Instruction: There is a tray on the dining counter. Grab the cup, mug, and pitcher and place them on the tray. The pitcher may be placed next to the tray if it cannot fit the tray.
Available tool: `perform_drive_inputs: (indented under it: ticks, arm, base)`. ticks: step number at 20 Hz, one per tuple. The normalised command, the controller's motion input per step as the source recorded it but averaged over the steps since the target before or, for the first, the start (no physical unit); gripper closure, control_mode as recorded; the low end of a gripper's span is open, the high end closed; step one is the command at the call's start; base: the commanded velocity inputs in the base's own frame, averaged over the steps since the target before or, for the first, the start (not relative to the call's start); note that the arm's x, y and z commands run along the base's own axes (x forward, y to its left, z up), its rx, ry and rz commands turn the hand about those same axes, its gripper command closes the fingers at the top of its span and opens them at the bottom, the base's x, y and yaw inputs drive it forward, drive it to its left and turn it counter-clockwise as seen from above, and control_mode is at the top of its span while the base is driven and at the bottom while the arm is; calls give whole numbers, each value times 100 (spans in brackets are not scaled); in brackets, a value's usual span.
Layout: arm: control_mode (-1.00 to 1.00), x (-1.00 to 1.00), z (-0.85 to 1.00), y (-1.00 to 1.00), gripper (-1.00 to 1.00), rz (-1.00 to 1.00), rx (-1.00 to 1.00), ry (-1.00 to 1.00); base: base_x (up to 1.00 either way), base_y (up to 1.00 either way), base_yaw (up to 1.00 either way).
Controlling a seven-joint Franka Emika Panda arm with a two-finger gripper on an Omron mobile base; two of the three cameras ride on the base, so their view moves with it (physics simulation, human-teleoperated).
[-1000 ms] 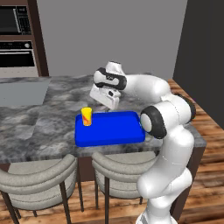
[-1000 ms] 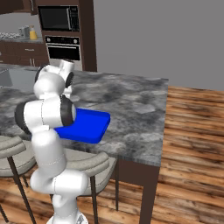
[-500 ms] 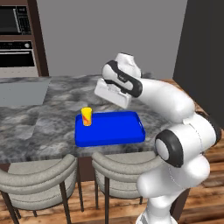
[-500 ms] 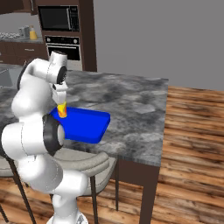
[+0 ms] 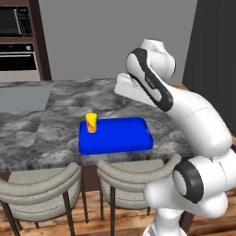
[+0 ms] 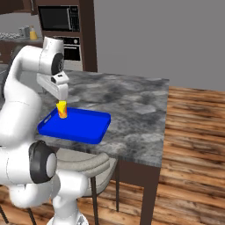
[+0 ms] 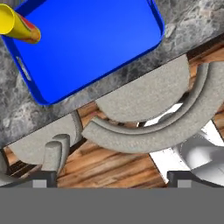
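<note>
Grey marbled stone of the dining counter (image 5: 55, 115) runs under everything that matters, with dark wood cabinets and a wall oven (image 5: 17, 60) behind. Starting at the gripper (image 6: 58, 90): it hangs high over the near side of the tray (image 5: 120, 138), and whether its jaws are apart or together I cannot tell, since the finger tips barely show in the hand view and nothing lies between them. Well below and away from it stands the cup (image 5: 91, 122), upright in a corner of the tray, touching the blue floor and close to the rim. From its size, I judge the cup light and rigid, smooth-walled and so somewhat slippery; with no handle, the best hold is across its sides around mid-height, pinching squarely so it doesn't tip. The tray looks stiff and flat with a low rim, with plenty of bare floor left for a second small vessel. Counting: one tray, one cup, and two rounded grey stools (image 5: 41, 184) tucked under the counter's near edge. The mug and the pitcher remain to be fetched; going by their descriptions, I'd expect the mug to take a grip across its body or rim opposite the handle, and the pitcher to be heavier and better held low on its wide base.
</note>
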Motion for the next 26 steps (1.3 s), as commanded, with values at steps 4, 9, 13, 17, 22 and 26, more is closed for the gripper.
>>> perform_drive_inputs:
  ticks: [4, 9, 13, 17, 22, 26]
  arm:
    - [-100, -79, 61, -87, -100, 12, -11, -18]
    - [-100, -98, 44, -84, -100, 22, -7, -27]
    - [-100, -100, 16, -68, -100, 31, -2, -17]
    - [-100, -92, 17, -40, -100, 31, -2, -11]
    - [-100, -49, 26, -1, -100, 14, -4, -1]
    - [-100, -45, 2, 0, -100, 9, -12, 0]
  base:
    - [0, 0, 0]
    - [0, 0, 0]
    - [0, 0, 0]
    - [0, 0, 0]
    - [0, 0, 0]
    - [0, 0, 0]
